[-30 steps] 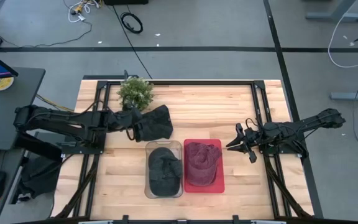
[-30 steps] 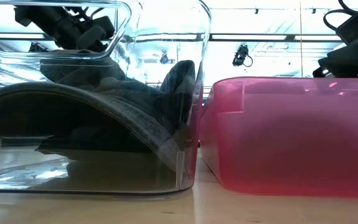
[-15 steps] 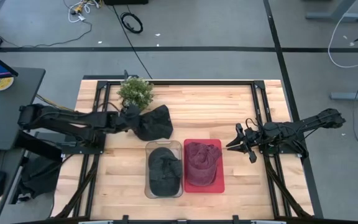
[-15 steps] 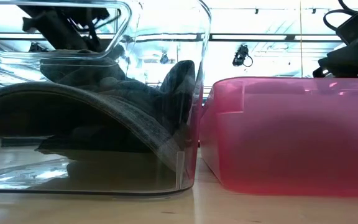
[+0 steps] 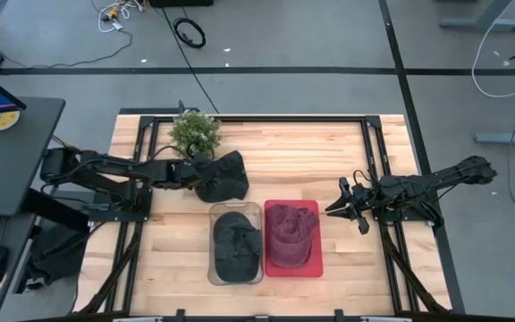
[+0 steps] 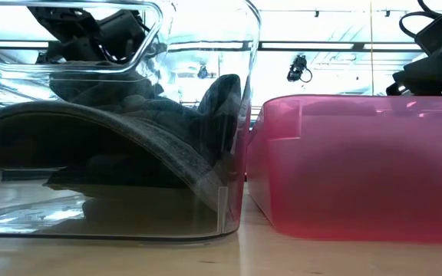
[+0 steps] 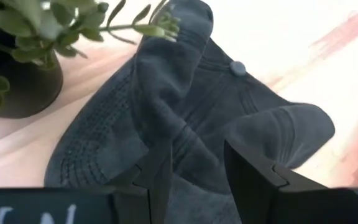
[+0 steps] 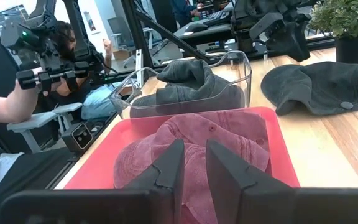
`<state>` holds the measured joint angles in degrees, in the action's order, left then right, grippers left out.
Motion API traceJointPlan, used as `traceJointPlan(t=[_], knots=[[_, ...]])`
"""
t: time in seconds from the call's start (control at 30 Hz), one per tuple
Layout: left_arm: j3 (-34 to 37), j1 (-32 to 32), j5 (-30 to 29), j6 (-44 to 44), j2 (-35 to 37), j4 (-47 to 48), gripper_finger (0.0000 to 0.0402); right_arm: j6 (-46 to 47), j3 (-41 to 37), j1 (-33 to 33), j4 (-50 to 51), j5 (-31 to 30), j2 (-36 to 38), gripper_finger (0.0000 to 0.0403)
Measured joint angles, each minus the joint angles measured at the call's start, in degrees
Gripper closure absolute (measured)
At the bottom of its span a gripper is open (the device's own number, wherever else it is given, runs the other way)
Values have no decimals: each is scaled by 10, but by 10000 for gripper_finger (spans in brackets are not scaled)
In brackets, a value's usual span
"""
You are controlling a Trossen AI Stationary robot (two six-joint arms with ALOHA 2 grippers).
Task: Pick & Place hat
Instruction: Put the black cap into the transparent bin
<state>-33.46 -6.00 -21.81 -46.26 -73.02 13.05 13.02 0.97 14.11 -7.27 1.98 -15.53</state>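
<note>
A dark grey hat (image 5: 228, 175) lies crumpled on the wood table beside a potted plant (image 5: 194, 131). My left gripper (image 5: 197, 170) is at the hat's left side, open; in the left wrist view (image 7: 197, 152) its fingers stand on either side of a raised fold of the hat (image 7: 185, 93). A second dark hat (image 5: 236, 243) fills a clear bin (image 5: 211, 234), and a red hat (image 5: 289, 234) lies in a red tray (image 5: 317, 268). My right gripper (image 5: 332, 208) waits just right of the tray, its fingers a narrow gap apart (image 8: 194, 155). My left gripper comes at the dark hat slanting down from the table's left, with a raised fold of the crown (image 7: 188, 140) between its open fingers (image 7: 161, 171). I cannot tell whether the fingers touch the cloth. The hat lies on the table.
The potted plant (image 7: 17, 56) stands close to the far side of the left gripper. The clear bin (image 6: 236, 115) and red tray (image 6: 359, 169) sit side by side near the table's near edge. Bare wood lies between the hat and the right arm. People sit beyond the table (image 8: 17, 106).
My left gripper has moved down toward the dark hat's left side. My right arm has kept still.
</note>
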Motion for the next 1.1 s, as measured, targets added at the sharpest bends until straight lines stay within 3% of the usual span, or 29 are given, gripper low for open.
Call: traceJointPlan(t=[0.33,0.6,0.8,0.93,1.1], knots=[[-1,-7,-30,3,-32,-11,253,0,0,0,0,0,0,334],[-2,-37,-8,8,-100,-30,253,0,0,0,0,0,0,334],[-2,-42,-5,38,-103,-35,258,0,0,0,0,0,0,334],[-7,-42,0,66,-100,-27,294,0,0,0,0,0,0,334],[-25,-27,5,126,-101,-24,386,0,0,0,0,0,0,334]])
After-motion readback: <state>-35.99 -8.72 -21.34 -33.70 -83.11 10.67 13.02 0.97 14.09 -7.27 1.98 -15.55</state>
